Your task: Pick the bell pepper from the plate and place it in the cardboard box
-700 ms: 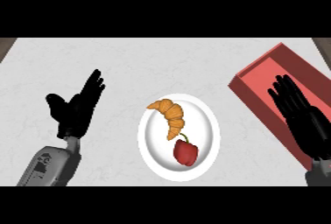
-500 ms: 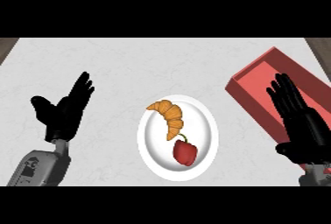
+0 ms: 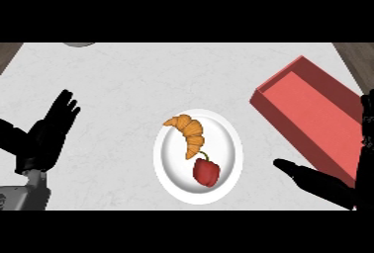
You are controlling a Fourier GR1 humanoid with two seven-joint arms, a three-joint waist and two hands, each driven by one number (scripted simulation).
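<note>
My right hand [image 3: 321, 184] is spread wide, holding nothing; closing on the bell pepper [image 3: 207, 172] could nudge the touching croissant [image 3: 188, 132].

A kitchen: a pale grey, marble-like stone counter [image 3: 131, 89] carries a round white plate [image 3: 228, 148] of food, a golden curved croissant [image 3: 188, 132] and a glossy red bell pepper [image 3: 207, 172], with dark wood flooring [image 3: 358, 57] at the corners.
</note>
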